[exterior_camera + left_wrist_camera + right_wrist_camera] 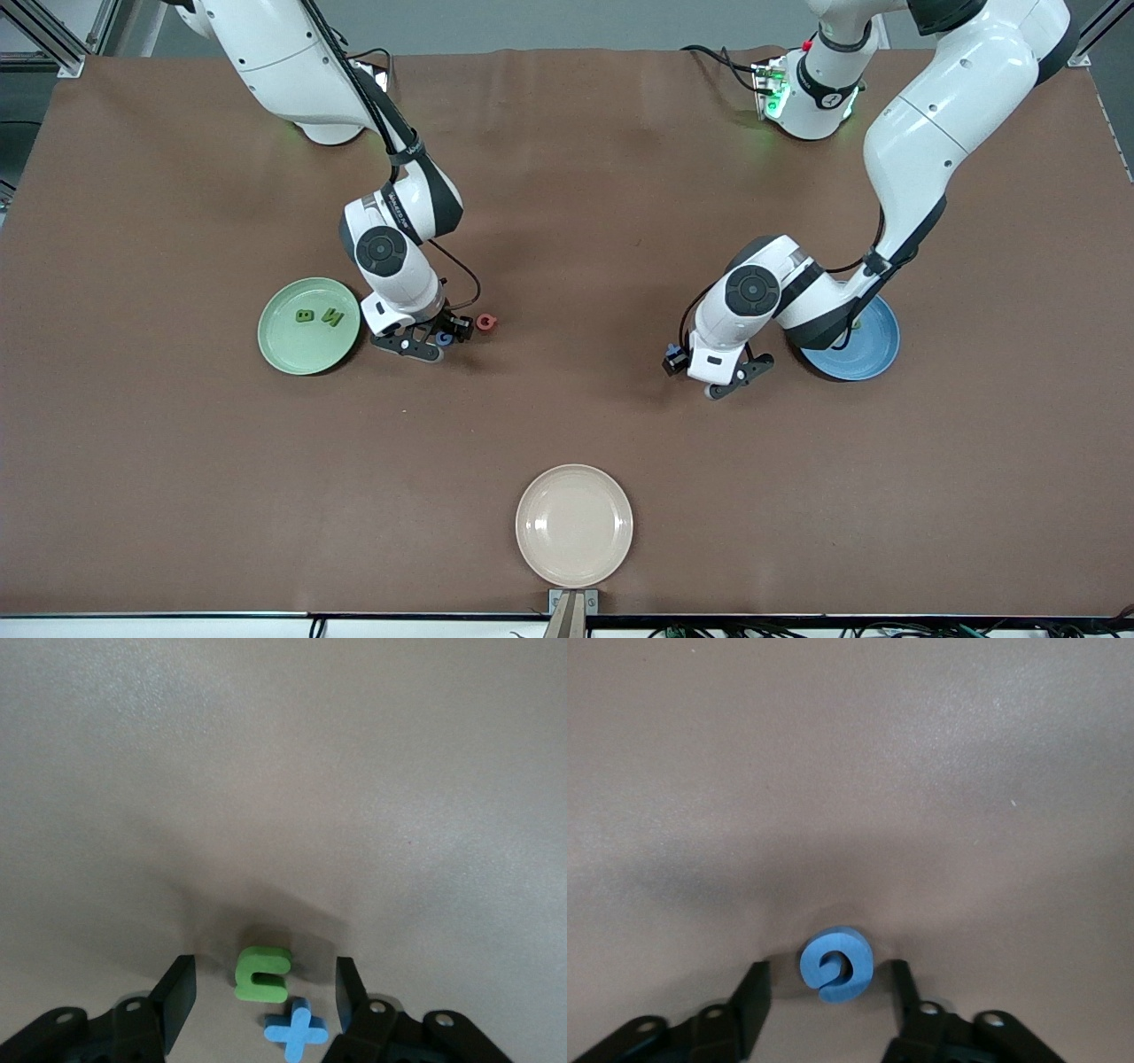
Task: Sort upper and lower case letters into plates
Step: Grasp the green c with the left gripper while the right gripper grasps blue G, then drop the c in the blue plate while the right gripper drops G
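My right gripper [446, 337] is low over the table beside the pale green plate [282, 347], open, with the blue G [837, 964] lying between its fingers [752, 1005]. The G [443, 338] shows partly in the front view, and the pink-red Q [485, 322] lies just beside it. A green B [305, 315] and a green N [333, 317] lie in the green plate. My left gripper [678, 361] is low over the table beside the bright blue plate [873, 354], open around a green u [262, 974] and a blue x [299, 1032]. The left arm hides much of the blue plate.
A cream-beige plate [574, 525] sits at the table edge nearest the front camera, midway along it. The brown table mat [567, 221] lies bare between the two arms.
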